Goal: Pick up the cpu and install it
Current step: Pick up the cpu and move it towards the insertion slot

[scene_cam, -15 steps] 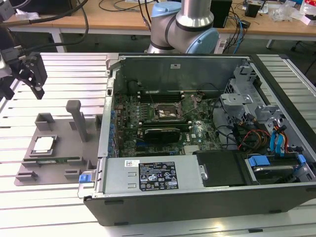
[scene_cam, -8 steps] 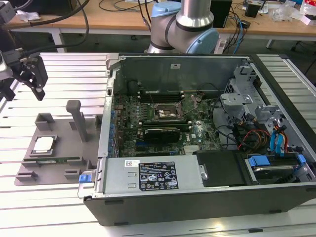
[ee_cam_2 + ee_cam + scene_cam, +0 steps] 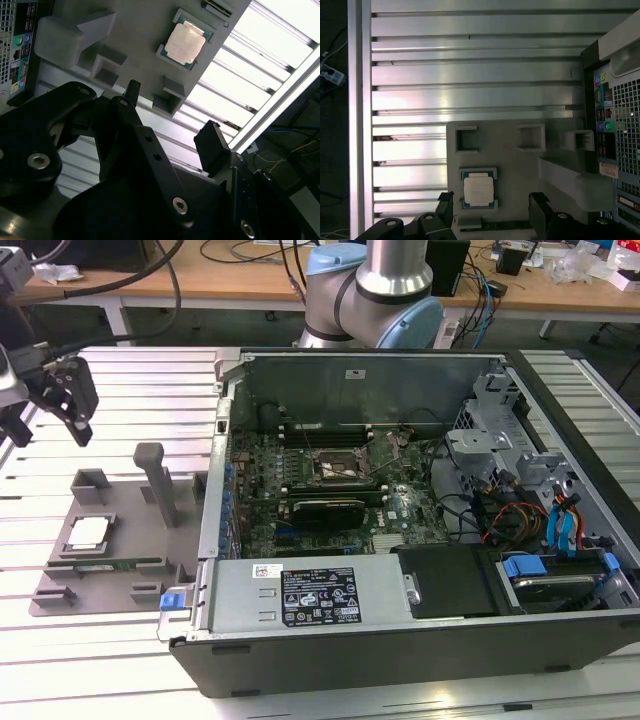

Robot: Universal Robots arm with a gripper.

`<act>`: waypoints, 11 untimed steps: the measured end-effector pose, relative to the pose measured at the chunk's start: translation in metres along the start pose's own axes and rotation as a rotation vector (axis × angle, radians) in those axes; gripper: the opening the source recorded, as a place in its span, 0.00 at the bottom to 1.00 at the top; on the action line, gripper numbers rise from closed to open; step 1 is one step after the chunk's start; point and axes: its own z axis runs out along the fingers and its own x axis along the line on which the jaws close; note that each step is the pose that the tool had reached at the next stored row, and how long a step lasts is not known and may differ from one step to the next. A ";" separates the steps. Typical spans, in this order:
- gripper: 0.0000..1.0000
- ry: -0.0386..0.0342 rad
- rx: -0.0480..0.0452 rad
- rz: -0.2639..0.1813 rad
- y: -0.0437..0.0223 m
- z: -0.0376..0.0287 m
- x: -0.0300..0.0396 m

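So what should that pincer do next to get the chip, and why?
Probably lower toward the cpu: the pincer hangs open and empty above it, and the cpu lies in its pocket on the gray holder, roughly between the fingertips in the first wrist view.

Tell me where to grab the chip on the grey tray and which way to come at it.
Take the chip by two opposite thin edges, coming straight down from above. It lies flat, metal plate up, in a shallow seat on the grey tray, so a sideways approach looks blocked. The open gripper hangs above the tray.
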 end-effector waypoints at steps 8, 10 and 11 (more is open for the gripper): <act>0.71 0.0000 0.0000 0.000 -0.0002 0.0050 0.0001; 0.71 0.0000 0.0000 0.000 -0.0003 0.0066 0.0001; 0.71 0.0000 -0.0001 0.000 -0.0003 0.0074 0.0002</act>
